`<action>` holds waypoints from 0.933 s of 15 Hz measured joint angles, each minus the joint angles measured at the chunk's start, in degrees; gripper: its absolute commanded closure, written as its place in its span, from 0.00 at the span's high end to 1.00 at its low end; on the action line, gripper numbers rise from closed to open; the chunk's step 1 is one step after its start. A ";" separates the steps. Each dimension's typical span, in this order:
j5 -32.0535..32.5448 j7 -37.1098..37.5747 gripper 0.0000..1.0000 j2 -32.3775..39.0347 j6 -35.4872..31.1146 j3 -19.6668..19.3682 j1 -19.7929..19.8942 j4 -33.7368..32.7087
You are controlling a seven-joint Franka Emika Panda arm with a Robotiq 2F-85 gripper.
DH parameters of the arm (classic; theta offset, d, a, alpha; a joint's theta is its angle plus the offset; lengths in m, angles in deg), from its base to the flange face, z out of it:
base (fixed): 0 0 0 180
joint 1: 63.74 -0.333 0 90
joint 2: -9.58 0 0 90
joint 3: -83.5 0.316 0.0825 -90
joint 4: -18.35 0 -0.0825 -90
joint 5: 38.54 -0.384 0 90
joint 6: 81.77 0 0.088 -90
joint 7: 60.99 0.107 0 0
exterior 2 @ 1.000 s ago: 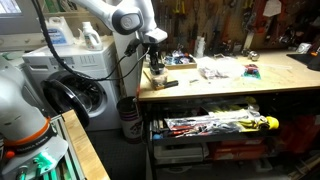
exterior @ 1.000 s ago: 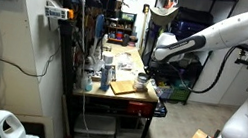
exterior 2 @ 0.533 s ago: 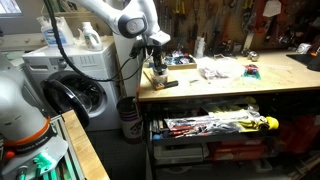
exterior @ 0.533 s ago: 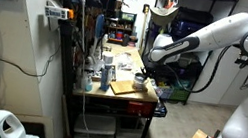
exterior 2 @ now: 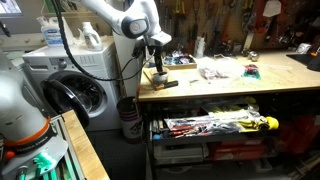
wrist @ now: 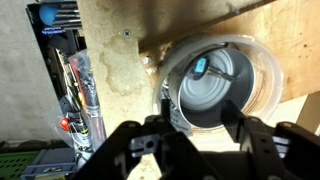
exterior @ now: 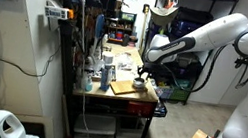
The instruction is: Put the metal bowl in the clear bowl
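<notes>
Metal bowl (wrist: 215, 95) sits upright, mouth up, inside clear bowl (wrist: 268, 78).

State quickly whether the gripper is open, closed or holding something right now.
Gripper: open, holding nothing; the metal bowl sits in the clear bowl.

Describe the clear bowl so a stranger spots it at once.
On the long wooden workbench, look at the end beneath the robot's gripper. The round transparent bowl with a pale rim sits there; it alone holds a shiny silver-grey metal bowl inside.

Arm (exterior: 208, 37) outstretched, hand (wrist: 205, 128) downward, fingers apart
</notes>
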 measured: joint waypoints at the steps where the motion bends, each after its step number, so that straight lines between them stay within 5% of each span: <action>1: 0.00 0.00 0.63 0.00 -0.03 0.00 -0.16 -0.11; 2: 0.00 0.00 0.81 -0.01 -0.05 0.00 -0.33 -0.26; 4: 0.00 0.00 0.97 -0.05 -0.05 0.01 -0.65 -0.61; 11: 0.68 -2.11 1.00 -6.29 2.31 0.37 -2.02 0.29; 14: 0.67 2.55 1.00 -13.00 6.91 1.19 -1.90 2.18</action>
